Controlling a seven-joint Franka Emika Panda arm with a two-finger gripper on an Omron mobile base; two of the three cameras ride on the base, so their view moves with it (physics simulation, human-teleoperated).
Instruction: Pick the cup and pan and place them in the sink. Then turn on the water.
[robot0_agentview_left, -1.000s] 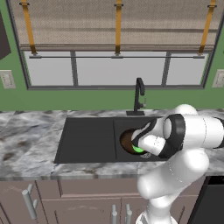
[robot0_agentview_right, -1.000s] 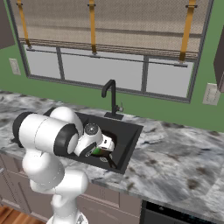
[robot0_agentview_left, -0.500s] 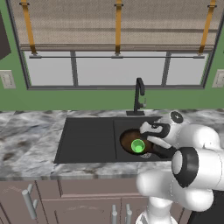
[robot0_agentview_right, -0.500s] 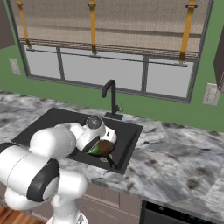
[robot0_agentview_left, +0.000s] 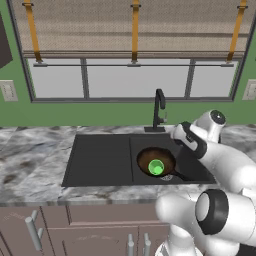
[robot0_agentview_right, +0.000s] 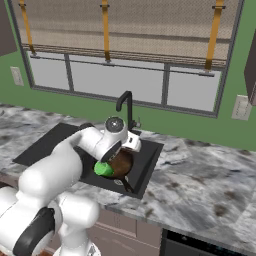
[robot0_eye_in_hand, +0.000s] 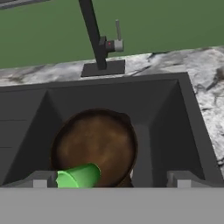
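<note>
The dark brown pan (robot0_agentview_left: 156, 161) lies flat in the basin on the right of the black single-basin sink (robot0_agentview_left: 100, 157), which is set into the grey marbled worktop (robot0_agentview_left: 30, 165). Its short dark handle (robot0_agentview_left: 181, 175) points toward the front right corner of the basin. The small green cup (robot0_agentview_left: 156, 167) sits inside the pan; from the left base view its open mouth faces the camera, and from the hand view it lies tipped on its side at the pan's near edge (robot0_eye_in_hand: 78, 176). From the right base view the cup (robot0_agentview_right: 104, 169) shows just below the arm's wrist, against the pan (robot0_agentview_right: 121, 163). The tool (robot0_eye_in_hand: 111, 178) hangs above the basin with its jaws spread wide and nothing between them, clear of both cup and pan. The tall slim black faucet (robot0_agentview_left: 159, 107) stands on the worktop behind the basin, with a small lever (robot0_eye_in_hand: 117, 30) at its side. No water runs from it.
</note>
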